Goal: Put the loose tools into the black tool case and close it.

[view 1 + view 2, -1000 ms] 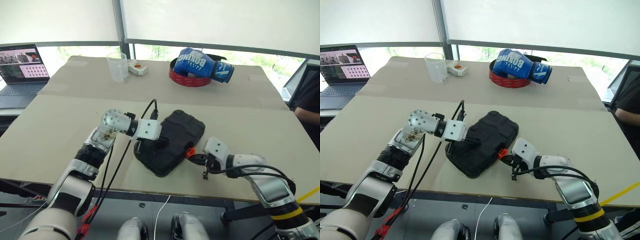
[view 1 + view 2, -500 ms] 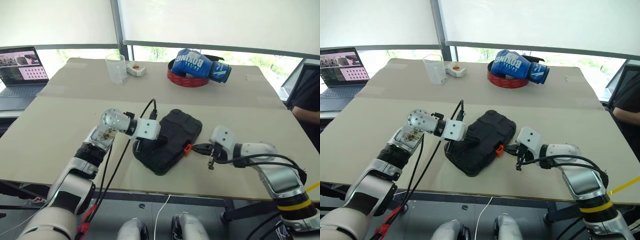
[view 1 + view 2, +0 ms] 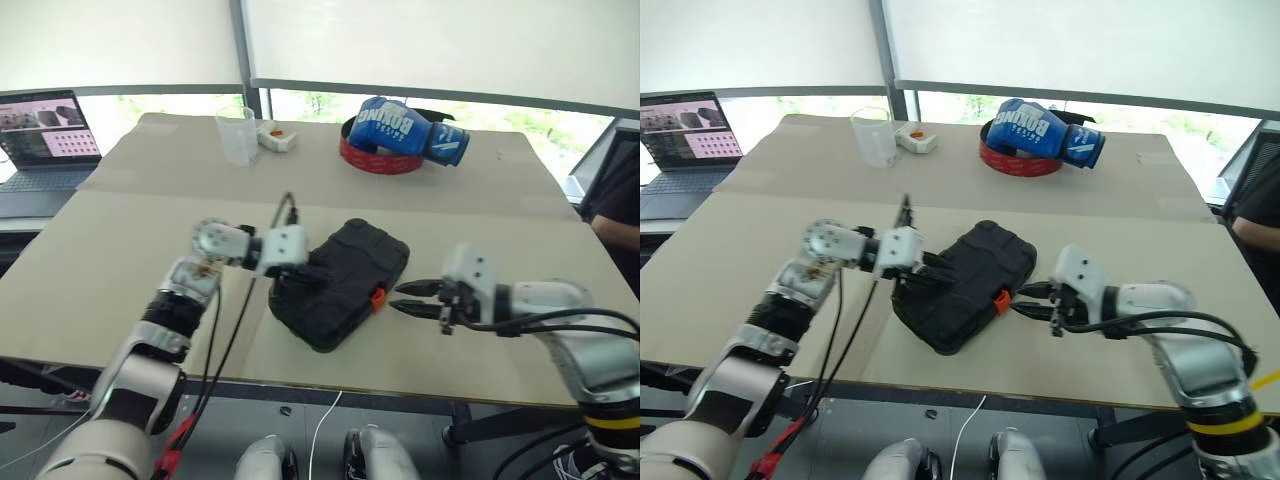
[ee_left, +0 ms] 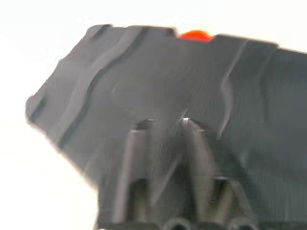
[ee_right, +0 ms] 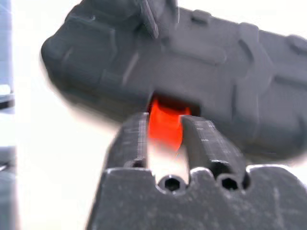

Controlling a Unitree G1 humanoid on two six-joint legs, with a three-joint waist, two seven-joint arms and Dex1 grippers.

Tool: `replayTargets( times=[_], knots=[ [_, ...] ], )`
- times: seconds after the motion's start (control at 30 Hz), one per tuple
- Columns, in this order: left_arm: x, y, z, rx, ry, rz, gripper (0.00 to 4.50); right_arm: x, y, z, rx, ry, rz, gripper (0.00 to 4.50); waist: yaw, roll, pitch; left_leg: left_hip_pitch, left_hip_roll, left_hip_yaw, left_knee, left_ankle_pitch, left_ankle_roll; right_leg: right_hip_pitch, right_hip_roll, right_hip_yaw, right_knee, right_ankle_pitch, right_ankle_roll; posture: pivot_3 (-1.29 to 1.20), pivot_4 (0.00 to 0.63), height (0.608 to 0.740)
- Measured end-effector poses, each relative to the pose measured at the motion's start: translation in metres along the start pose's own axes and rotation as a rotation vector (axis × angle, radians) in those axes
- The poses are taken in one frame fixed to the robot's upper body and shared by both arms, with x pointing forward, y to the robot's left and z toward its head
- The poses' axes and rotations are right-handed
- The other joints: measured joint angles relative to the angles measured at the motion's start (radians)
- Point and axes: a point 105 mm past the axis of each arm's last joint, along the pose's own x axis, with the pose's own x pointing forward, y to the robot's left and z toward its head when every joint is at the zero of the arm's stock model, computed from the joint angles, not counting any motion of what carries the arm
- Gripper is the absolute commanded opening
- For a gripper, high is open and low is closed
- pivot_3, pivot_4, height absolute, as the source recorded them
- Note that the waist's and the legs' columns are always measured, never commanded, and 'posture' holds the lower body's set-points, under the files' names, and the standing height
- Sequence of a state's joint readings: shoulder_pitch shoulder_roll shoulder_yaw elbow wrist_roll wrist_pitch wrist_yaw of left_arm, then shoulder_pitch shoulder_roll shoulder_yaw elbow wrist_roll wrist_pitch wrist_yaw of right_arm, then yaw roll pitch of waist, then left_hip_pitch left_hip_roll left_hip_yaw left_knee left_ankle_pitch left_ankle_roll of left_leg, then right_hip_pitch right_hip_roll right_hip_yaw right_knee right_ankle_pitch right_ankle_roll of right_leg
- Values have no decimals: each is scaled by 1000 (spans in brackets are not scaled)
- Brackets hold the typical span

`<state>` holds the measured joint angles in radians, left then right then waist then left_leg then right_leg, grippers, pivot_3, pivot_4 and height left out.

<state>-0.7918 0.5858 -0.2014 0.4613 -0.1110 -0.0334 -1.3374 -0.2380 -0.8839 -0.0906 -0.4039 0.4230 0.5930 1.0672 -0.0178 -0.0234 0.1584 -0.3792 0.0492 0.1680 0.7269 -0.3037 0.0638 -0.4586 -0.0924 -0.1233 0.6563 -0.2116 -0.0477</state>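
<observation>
One closed black tool case (image 3: 340,283) (single orange latch (image 5: 165,122), clearest from the right wrist); left gripper (image 3: 303,274) and right gripper (image 3: 404,298) both parted, empty.

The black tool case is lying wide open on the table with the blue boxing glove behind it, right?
Not quite. The black tool case is shut, its orange latch facing the right hand, as the left eye view shows. The blue boxing glove does lie behind it on the table.
</observation>
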Motion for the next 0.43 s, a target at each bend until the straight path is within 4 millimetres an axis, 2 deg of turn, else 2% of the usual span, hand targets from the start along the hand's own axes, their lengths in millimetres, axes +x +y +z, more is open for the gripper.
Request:
replayTargets(
  times=[0.03,0.17,0.2,0.33,0.37,0.43],
  knots=[
    [-20,-2,-8,-91,11,29,2742,-11,2,0,16,1,22,3148,-2,0,1,0,0,0,-2,1,-1,-1,0,0,0,0,0,0,150,714],
    [-77,-12,-20,-314,26,112,4192,-38,1,9,42,-28,57,4466,2,-1,4,-1,0,0,-4,1,-2,-2,0,0,-1,-1,-1,0,150,714],
    [-95,-13,-17,-362,21,149,4477,-48,-2,13,48,-43,61,4479,5,-2,5,-2,0,0,-4,1,-2,-2,-1,-1,-1,-1,-1,0,150,714],
    [-156,-23,-10,-462,28,283,4477,-76,-16,23,63,-65,41,4479,9,-2,6,0,-1,-1,-6,0,-1,0,-2,-1,-7,0,0,0,150,714],
    [-165,-28,-13,-478,33,310,4477,-80,-20,24,74,-72,36,4479,12,-1,6,0,-1,-1,-7,0,-1,1,-3,-1,-8,0,0,0,150,714],
    [-168,-36,-19,-516,29,323,4477,-82,-23,26,92,-92,30,4479,20,-1,6,-1,-1,-1,-8,0,-1,0,-4,-1,-8,0,0,0,150,714]
  ],
)
